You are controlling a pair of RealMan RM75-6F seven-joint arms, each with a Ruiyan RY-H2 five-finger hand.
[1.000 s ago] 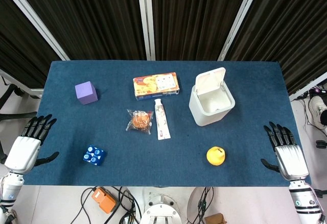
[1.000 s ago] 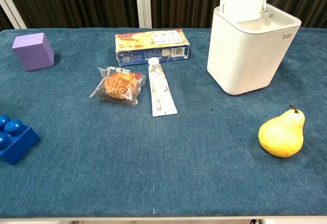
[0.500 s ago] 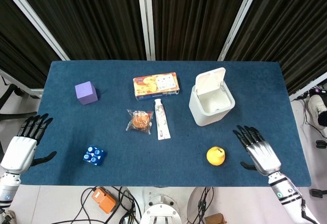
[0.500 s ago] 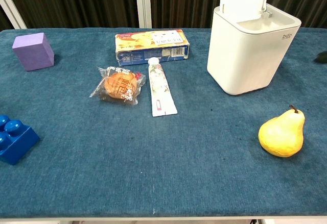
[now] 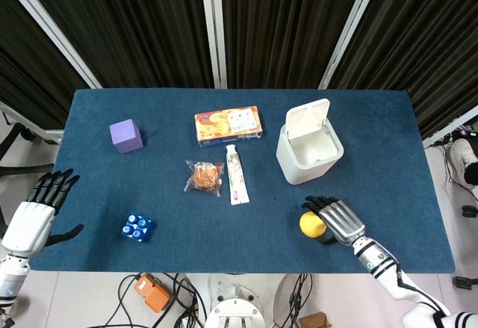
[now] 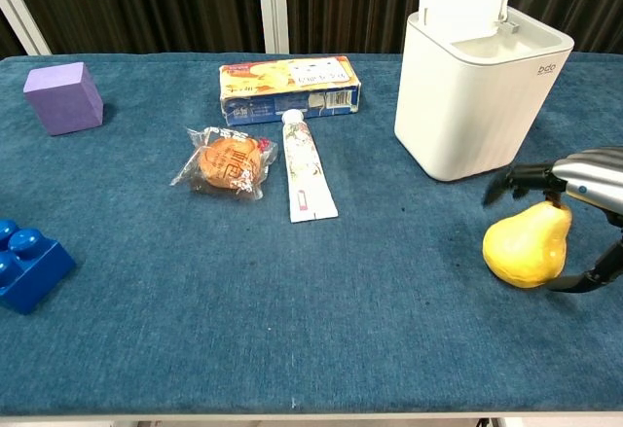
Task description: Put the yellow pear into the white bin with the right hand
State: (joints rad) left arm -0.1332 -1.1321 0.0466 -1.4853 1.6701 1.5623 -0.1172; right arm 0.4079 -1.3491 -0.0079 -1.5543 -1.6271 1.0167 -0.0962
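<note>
Pear (image 6: 526, 246) and right robot hand (image 5: 340, 220) meet near the front right of the blue bench (image 5: 388, 141). The yellow pear lies on the cloth, in front of the white bin (image 6: 475, 104) and apart from it. In the chest view the right robot hand comes in from the right edge with its dark fingers (image 6: 516, 178) reaching over the top of the pear by the stem, and its thumb curves low on the pear's right flank. In the head view the fingers cover the right side of the fruit. The fingers are spread and curved round the pear, yet the pear rests on the bench, and I cannot tell whether the grip has closed on it.

The white bin stands upright behind the pear with its lid (image 5: 308, 118) swung up and back, so the mouth is open; what shows of its inside is bare white.

The left robot hand (image 5: 33, 216) hangs off the left edge of the bench, fingers apart and straight, with nothing in it.

Toward the middle a white tube (image 6: 306, 168) lies flat, its cap end just in front of a snack box (image 6: 288, 87). A wrapped orange snack (image 6: 226, 161) lies just left of the tube. A purple cube (image 6: 63, 97) sits at the back left, and a blue studded brick (image 6: 26, 261) at the front left.
</note>
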